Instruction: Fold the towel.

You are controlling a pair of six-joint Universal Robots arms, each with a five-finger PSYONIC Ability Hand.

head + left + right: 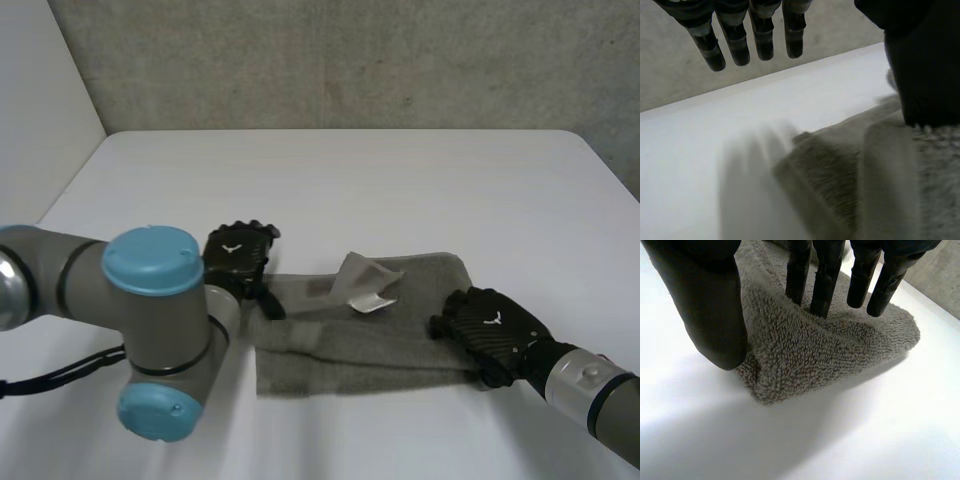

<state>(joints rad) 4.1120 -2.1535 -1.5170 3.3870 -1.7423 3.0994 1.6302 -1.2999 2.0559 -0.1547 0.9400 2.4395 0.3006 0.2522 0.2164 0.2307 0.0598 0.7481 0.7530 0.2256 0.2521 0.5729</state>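
A grey towel [370, 335] lies folded into a band on the white table [340, 180], with a small flap and a white label [373, 301] turned up on top. My left hand [238, 255] is moving at the towel's left end. In the left wrist view its fingers [735, 45] are straight above the table, and its thumb [925, 75] touches the towel [840, 190]. My right hand [495, 328] is on the towel's right edge. Its fingers [825, 285] press on top of the towel [815, 355]. Its thumb [710, 305] is open beside the raised edge, not pinching the cloth.
The table's far half and its left and right sides are bare. A grey wall [350, 60] runs behind the table's far edge. My left arm's blue-capped joint [155, 330] stands over the front left of the table.
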